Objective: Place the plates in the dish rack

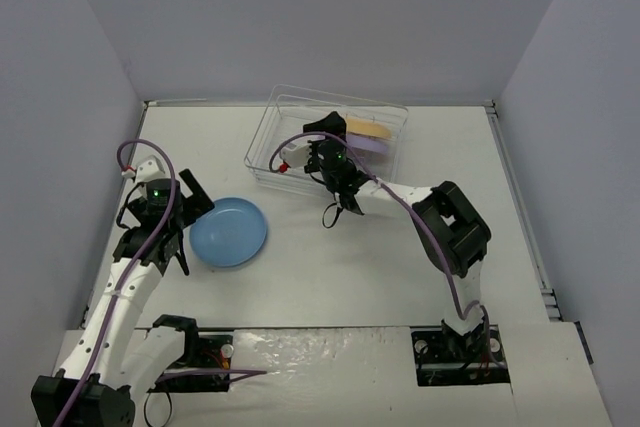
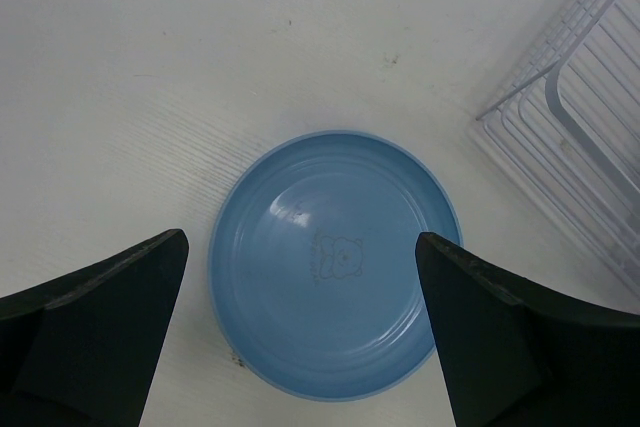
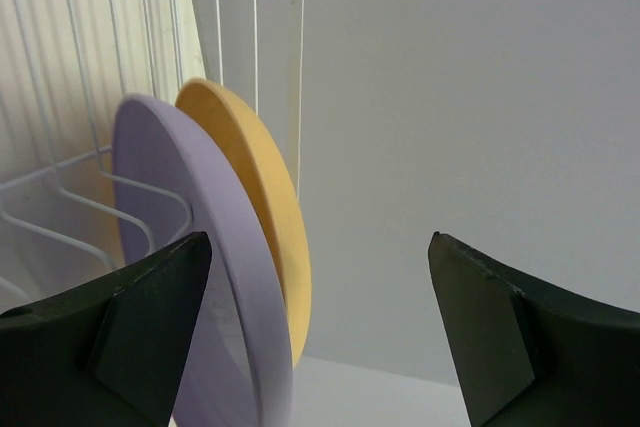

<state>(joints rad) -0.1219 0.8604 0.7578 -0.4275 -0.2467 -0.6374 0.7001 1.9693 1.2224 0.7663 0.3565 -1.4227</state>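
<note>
With your right pincer (image 3: 320,247) sitting at the rack, the step in hand is looking like the let-go of the lavender plate (image 3: 170,197). I am advising a straight pull-back. Be drawing away along the line of the plate's edge, not sideways, since a sideways brush is likely tipping it into the yellow-orange plate (image 3: 255,177) behind it. Be watching the finger (image 3: 130,327) on the plate side as you go.

That pincer is gaping wide and gripping nothing. I am not able to tell whether the plate-side finger is touching the lavender rim, because the rim is passing behind it in the wrist view. The lavender plate is standing on edge, leaning a little, among the wires of the dish rack (image 1: 262,147). The yellow-orange plate is standing just beside it, and I cannot tell whether the two are touching.

Your left pincer (image 2: 300,242) is also gaping wide, hanging over the light blue plate (image 2: 335,267) and touching nothing. That plate is lying flat, face up, on the tabletop (image 2: 150,67), near the rack's corner but apart from it. It is looking like the one plate left to load. When you are going for it, be taking it by the rim, because its flat middle is offering the fingers nothing to close on.
</note>
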